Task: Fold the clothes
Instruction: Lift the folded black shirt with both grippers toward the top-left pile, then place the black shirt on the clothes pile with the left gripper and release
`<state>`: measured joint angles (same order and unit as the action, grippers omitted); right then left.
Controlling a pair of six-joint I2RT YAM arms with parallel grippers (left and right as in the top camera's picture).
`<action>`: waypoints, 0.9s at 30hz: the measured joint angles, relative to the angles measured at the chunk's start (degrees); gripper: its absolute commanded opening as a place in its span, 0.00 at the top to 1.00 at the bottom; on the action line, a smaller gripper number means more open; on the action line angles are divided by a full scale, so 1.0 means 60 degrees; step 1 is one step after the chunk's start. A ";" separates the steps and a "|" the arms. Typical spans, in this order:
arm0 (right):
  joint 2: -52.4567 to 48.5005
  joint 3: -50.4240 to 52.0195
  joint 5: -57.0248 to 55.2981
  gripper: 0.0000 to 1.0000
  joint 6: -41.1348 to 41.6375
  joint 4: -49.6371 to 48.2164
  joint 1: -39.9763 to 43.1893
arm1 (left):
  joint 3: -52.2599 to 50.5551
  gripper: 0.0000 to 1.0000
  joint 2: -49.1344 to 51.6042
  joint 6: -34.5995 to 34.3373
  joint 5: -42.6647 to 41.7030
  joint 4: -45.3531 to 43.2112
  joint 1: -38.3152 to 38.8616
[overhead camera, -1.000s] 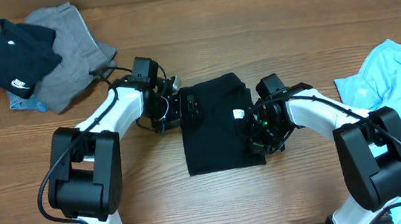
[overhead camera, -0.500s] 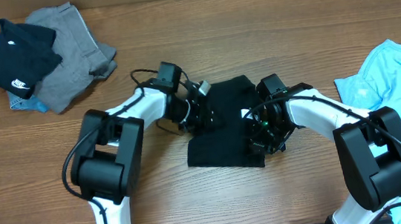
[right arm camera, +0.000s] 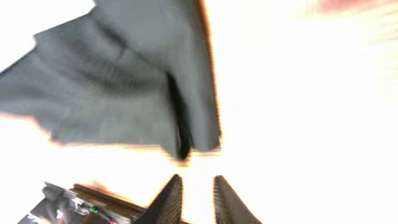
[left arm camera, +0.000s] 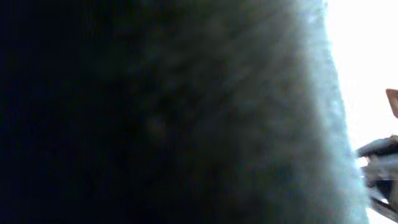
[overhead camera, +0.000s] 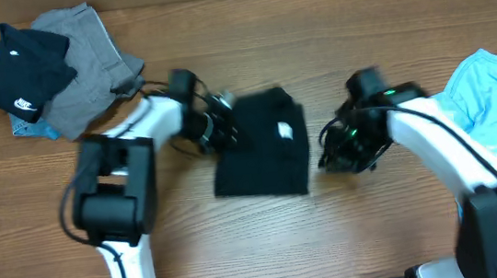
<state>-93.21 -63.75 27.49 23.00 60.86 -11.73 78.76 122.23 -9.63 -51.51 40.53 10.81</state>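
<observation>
The jaws of the left gripper [overhead camera: 218, 126] are clenched. They appear to pinch the far-left corner of the black T-shirt [overhead camera: 264, 151]. The overhead view places the fingertips on that edge, and the left wrist view is filled with dark fabric close to the lens. The pinch point itself is hidden, so the hold is a judgement.

The jaws of the right gripper [overhead camera: 341, 152] stand slightly parted and carry nothing. In the right wrist view only bright, bare surface shows between the two fingers [right arm camera: 168, 198].

The T-shirt lies on the table [overhead camera: 313, 49] between the two arms, folded into a rough rectangle, with a white tag [overhead camera: 285, 131] showing near its right edge. Its long axis runs from the far side of the table toward the near side, slightly tilted.

The left gripper sits at the far end of the left long edge. The right gripper stands off the right long edge, near it but apart, with a strip of bare wood between. From the right jaws the shirt lies toward the robot's left. In the right wrist view the cloth edge is ahead of the fingertips and not touching them.

The left arm is therefore the nearer one and the only one in contact. For any two-handed fold, the right arm must first cross the gap to the right edge. A hold at a single corner may let the cloth pivot or drag.

Well apart lie a garment pile [overhead camera: 56, 71] at the far left and a light-blue T-shirt [overhead camera: 494, 95] at the right.
</observation>
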 measured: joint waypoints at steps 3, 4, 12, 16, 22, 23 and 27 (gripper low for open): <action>0.1053 -0.0528 -0.0011 0.70 -0.0095 -0.0036 0.0102 | 0.0958 0.96 -0.0262 0.0029 -0.0331 -0.0055 -0.0962; 0.1443 -0.0656 -0.0007 0.69 -0.0087 -0.0047 0.0098 | 0.1461 0.96 -0.0437 0.0000 -0.0419 -0.0091 -0.1406; 0.1960 -0.0750 -0.0011 0.71 -0.0087 0.0178 0.0098 | 0.4018 0.96 -0.1096 -0.0419 -0.0528 -0.2178 -0.3993; 0.1953 -0.0750 -0.0011 0.75 -0.0080 0.0288 0.0098 | 0.4222 0.96 -0.1162 -0.0707 0.0273 -0.2983 -0.5034; 0.1953 -0.0750 -0.0011 0.76 0.0087 0.0419 0.0098 | 0.4222 0.00 -0.0812 -0.1005 0.1545 -0.2896 -0.6054; 0.1953 -0.0750 -0.0011 0.76 0.0095 0.0448 0.0098 | 0.4226 0.00 -0.0667 -0.1060 0.1690 -0.2747 -0.6156; 0.1953 -0.0750 -0.0011 0.76 0.0131 0.0721 0.0098 | 0.4226 0.00 -0.0084 -0.1253 0.2153 -0.2116 -0.6663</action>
<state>-81.49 -68.25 27.42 23.79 65.19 -11.14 104.12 121.73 -17.15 -38.59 27.83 -29.17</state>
